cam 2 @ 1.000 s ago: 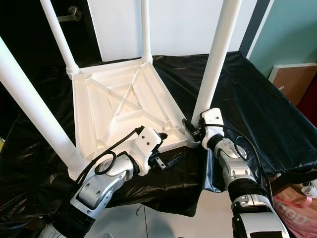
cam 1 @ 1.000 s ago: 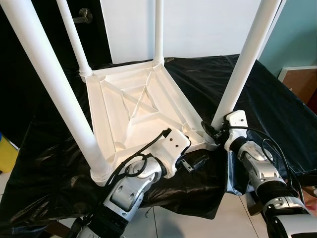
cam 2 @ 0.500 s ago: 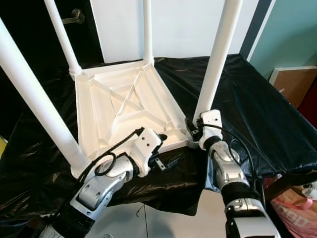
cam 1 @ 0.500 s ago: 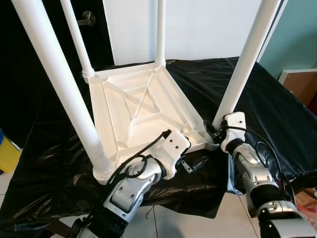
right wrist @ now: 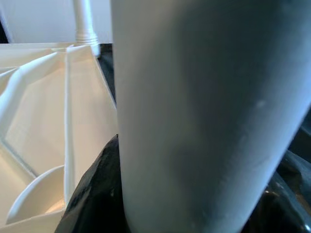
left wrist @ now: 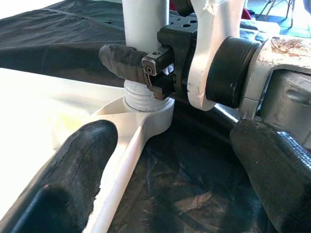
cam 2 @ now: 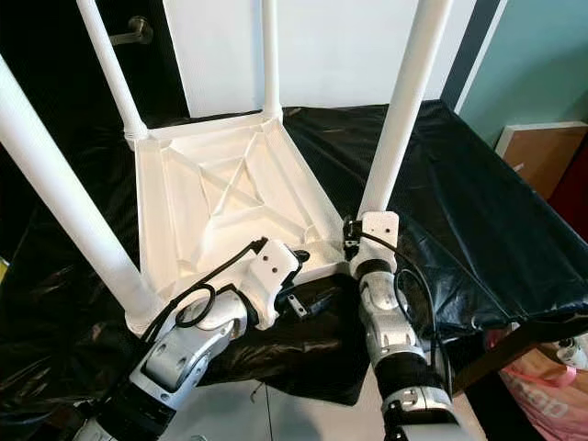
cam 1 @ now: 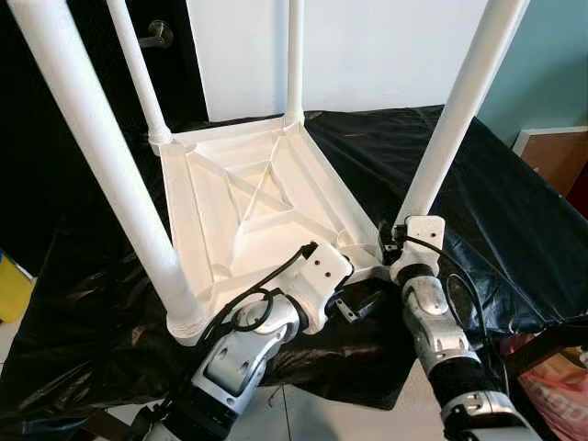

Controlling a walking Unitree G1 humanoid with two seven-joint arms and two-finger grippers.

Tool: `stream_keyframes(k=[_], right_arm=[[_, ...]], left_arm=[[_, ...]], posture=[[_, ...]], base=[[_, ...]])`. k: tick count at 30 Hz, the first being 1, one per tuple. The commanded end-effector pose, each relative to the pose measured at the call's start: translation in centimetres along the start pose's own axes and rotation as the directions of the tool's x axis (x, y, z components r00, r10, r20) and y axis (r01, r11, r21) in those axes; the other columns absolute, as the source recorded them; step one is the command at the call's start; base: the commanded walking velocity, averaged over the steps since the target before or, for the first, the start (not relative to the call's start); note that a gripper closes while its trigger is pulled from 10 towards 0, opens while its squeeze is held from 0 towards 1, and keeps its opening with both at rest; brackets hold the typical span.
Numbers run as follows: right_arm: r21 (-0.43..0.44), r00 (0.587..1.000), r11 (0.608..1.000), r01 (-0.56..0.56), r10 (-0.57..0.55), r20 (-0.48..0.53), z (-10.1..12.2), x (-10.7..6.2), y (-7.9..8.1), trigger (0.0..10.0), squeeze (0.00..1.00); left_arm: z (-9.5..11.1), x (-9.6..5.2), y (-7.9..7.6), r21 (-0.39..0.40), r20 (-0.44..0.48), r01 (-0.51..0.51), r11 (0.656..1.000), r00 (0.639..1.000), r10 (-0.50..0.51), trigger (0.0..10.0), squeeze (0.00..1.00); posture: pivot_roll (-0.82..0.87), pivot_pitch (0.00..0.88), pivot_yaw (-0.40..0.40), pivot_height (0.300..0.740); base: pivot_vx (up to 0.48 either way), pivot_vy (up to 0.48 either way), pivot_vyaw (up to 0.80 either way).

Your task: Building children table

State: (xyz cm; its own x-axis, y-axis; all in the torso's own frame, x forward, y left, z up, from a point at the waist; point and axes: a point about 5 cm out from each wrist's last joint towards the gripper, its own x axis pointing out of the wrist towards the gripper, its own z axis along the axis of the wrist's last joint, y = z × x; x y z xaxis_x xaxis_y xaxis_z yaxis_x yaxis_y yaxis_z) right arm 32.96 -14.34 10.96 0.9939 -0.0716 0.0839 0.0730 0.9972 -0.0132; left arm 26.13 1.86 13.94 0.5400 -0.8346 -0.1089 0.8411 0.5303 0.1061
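Two pincers meet the upturned table [cam 1: 248,197]: right pincer [cam 1: 390,241] clamps its near leg [cam 1: 450,124], left pincer [cam 1: 363,299] open beside.

the left arm reaches forward, bent at the elbow, its left gripper [left wrist: 170,194] with fingers [left wrist: 73,184] spread wide apart. the right arm stretches forward, its right gripper [cam 1: 393,246] with fingers on either side of the near table leg.

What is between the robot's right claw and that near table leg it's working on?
Nothing visible. The right gripper is already at the foot of the leg, its fingers on either side just above the threaded socket in the tabletop corner. The left gripper sits open beside that corner, off the leg.
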Motion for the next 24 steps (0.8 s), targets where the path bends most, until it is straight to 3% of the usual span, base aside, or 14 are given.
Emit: stream_keyframes(k=[1, 11, 12, 13, 14, 24], right_arm=[[-0.003, 0.995, 1.0, 0.016, -0.016, -0.098, -1.9, -1.0, 0.3, 10.0, 0.0], [-0.002, 0.998, 1.0, -0.018, 0.018, -0.058, -1.3, -1.0, 0.6, 10.0, 0.0], [-0.002, 0.998, 1.0, -0.025, 0.024, -0.055, -1.2, -1.0, 0.7, 10.0, 0.29], [-0.002, 0.998, 1.0, -0.025, 0.024, -0.055, -1.2, -1.0, 0.7, 10.0, 0.29], [-0.001, 0.998, 0.999, -0.032, 0.032, -0.049, -1.0, -1.0, 0.7, 10.0, 1.0], [-0.009, 0.988, 0.988, -0.156, 0.156, 0.01, -0.2, -1.3, -1.0, 10.0, 1.0]], left_arm=[[-0.2, 0.0, -0.4, 0.006, -0.012, 0.037, 0.999, 0.999, -0.037, 10.0, 0.0], [-0.1, 0.0, -0.2, 0.009, -0.011, 0.034, 0.999, 0.999, -0.033, 10.0, 0.0], [-0.1, 0.0, -0.2, 0.009, -0.01, 0.033, 0.999, 0.999, -0.033, 10.0, 0.0], [-0.1, 0.0, -0.2, 0.009, -0.01, 0.033, 0.999, 0.999, -0.033, 10.0, 0.0], [-0.1, 0.0, -0.2, 0.009, -0.01, 0.033, 0.999, 0.999, -0.032, 10.0, 0.0], [-0.1, 0.2, -0.3, 0.007, -0.008, 0.033, 0.999, 0.999, -0.033, 10.0, 0.0]], posture=[[-0.12, 0.002, -0.036, 0.74], [-0.12, 0.0, -0.039, 0.74], [-0.12, 0.0, -0.039, 0.74], [-0.12, 0.0, -0.039, 0.74], [-0.13, 0.0, -0.039, 0.74], [-0.13, 0.002, -0.041, 0.74]], base=[[0.0, 0.0, 0.0], [0.0, 0.0, 0.0], [0.0, 0.0, 0.0], [0.0, 0.0, 0.0], [0.0, 0.0, 0.0], [0.0, 0.0, 0.0]])
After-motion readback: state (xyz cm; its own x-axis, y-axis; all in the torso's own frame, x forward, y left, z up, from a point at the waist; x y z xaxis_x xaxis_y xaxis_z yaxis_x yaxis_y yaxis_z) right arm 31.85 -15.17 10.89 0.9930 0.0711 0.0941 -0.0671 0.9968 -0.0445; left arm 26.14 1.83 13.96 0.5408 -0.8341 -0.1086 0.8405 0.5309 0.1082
